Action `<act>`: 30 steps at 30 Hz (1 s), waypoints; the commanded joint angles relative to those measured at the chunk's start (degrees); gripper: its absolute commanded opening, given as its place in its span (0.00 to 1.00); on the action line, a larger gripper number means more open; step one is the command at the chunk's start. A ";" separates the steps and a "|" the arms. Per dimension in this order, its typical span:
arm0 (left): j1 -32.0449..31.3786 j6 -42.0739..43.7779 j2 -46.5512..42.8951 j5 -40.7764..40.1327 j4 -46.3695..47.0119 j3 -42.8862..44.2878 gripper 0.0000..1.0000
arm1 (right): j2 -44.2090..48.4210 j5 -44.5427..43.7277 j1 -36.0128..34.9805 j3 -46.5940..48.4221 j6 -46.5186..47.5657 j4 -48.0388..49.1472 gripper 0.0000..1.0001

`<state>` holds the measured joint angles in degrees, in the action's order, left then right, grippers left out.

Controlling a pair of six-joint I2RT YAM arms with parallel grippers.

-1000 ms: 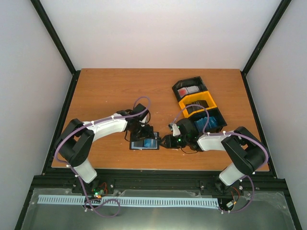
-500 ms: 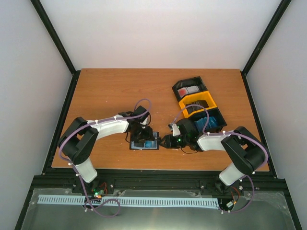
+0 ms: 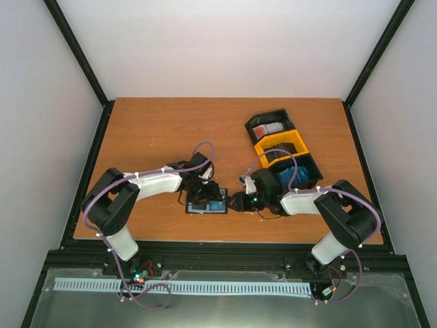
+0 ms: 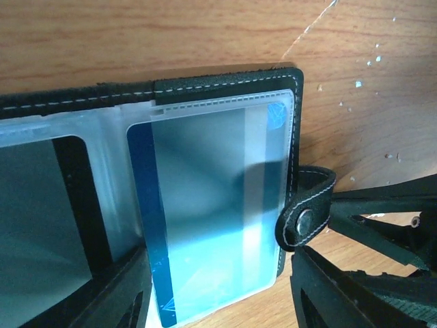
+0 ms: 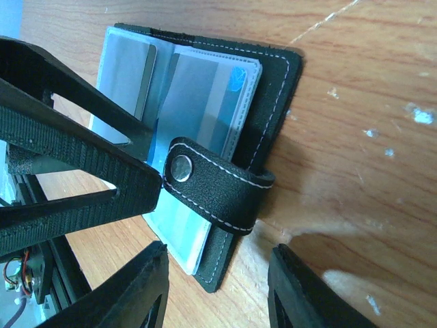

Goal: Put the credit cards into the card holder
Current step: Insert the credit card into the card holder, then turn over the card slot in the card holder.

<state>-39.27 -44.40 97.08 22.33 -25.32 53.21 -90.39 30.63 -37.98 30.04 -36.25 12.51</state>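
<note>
One wooden table, white walls. By the card holder, right gripper gapes; left gripper straddles blue card, grasp unclear.

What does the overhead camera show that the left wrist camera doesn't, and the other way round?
Only overhead: the row of black and yellow trays, one holding a red-and-white card. Only left wrist: the closing tab with its snap, and the light blue card sticking partly out of a clear sleeve. Both: the open card holder lying on the wooden table.
</note>
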 commanded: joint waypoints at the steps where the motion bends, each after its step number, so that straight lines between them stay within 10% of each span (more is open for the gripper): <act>1: -0.81 0.22 -1.72 -3.93 -2.05 0.32 0.59 | 1.65 -3.84 -0.52 -0.54 0.66 -3.98 0.41; 20: 8.21 -1.85 -21.04 -8.92 3.72 -14.66 0.82 | 9.35 -18.19 -4.35 3.89 1.18 -17.79 0.44; 30: 8.74 0.22 -19.19 -7.92 5.26 -16.74 0.55 | 5.64 -19.81 -7.66 5.64 -1.55 -16.50 0.43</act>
<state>-30.85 -45.41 78.17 13.04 -22.31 36.97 -83.68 13.02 -44.51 34.11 -36.34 -4.51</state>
